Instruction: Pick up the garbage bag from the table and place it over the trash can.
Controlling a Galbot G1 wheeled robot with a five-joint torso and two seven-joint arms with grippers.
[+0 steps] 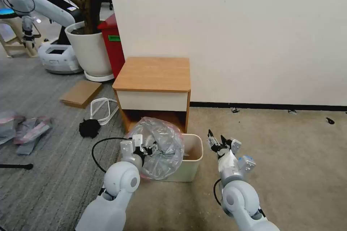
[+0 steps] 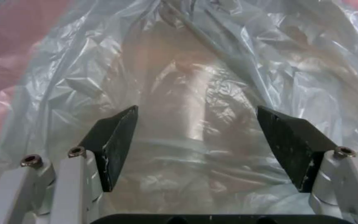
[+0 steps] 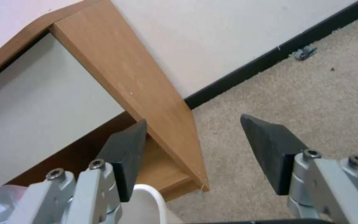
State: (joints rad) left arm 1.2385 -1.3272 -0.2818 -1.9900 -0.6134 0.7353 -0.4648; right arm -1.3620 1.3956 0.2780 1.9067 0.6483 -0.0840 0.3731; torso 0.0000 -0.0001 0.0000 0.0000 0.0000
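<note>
The trash can (image 1: 189, 158) stands on the floor right in front of the worktop (image 1: 153, 74), which is a small wooden nightstand against the wall. The garbage bag (image 1: 159, 148) is puffed up and sits over the left part of the trash can, hanging down over its left and front edges. The right part of the rim is bare, and you can see inside there. The left gripper (image 1: 146, 149) is pushed into the bag, over the left part of the trash can. In the left wrist view its jaws stand wide apart, with crinkly plastic all around and nothing pinched between them. The right gripper (image 1: 217, 140) hovers just right of the trash can, apart from its rim, over bare carpet with lots of free room. Its jaws are wide apart too and hold nothing. The top of the worktop is bare.
</note>
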